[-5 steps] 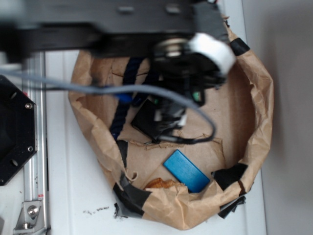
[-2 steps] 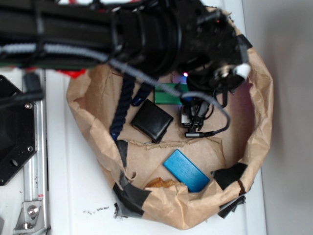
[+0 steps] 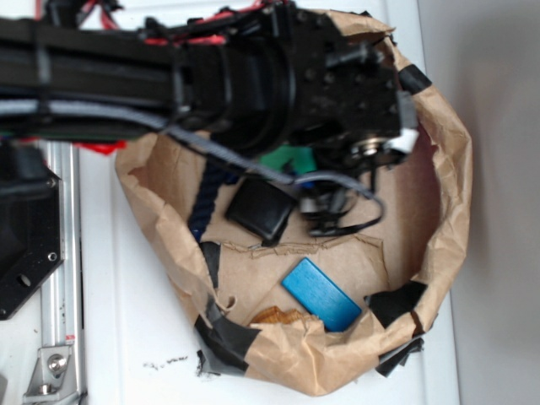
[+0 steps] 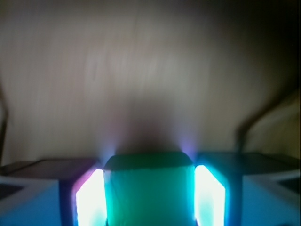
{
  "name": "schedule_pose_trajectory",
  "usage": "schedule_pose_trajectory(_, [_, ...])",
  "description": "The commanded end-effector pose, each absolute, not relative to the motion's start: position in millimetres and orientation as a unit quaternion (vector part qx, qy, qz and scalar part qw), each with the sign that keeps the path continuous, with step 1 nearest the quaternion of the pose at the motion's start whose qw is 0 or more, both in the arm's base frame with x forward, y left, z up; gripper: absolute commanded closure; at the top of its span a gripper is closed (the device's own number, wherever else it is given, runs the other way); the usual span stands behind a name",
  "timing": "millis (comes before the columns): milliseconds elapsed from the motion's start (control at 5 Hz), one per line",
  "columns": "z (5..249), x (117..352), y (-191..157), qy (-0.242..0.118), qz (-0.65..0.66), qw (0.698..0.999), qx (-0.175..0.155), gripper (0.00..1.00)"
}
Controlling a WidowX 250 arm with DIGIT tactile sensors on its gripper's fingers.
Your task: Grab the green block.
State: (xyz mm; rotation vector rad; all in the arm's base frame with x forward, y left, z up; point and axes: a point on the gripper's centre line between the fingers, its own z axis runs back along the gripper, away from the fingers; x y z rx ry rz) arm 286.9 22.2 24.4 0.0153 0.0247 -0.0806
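Note:
The green block (image 4: pixel 148 193) fills the gap between my two glowing pads in the wrist view, touching both, with blurred brown paper beyond it. In the exterior view only a small corner of the green block (image 3: pixel 287 158) shows under the black arm. My gripper (image 3: pixel 325 190) is shut on the block inside the brown paper bag (image 3: pixel 439 202), beside the black square wallet (image 3: pixel 261 208). Most of the block and the fingers are hidden by the arm there.
A shiny blue rectangular block (image 3: pixel 321 294) lies at the bag's front, with an orange-brown item (image 3: pixel 283 316) next to it. A dark blue rope handle (image 3: pixel 205 202) hangs at the left inside wall. A black base plate (image 3: pixel 25 236) and metal rail (image 3: pixel 63 278) stand left.
The arm has shifted left and toward the wallet with the green block between the pads; less of the block shows now than 0.4 s ago.

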Motion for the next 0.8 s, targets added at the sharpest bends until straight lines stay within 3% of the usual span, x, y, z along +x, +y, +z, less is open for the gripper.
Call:
schedule_pose_trajectory(0, [143.2,307.2,11.1,-0.111,-0.109,0.987,0.037,1.00])
schedule_pose_trajectory(200, [169.2,305.5,-6.6,-0.134,-0.105,0.984,0.055,1.00])
schedule_pose_trajectory(600, [156.7,305.1,-14.7,-0.141,-0.061,0.987,0.047,1.00])
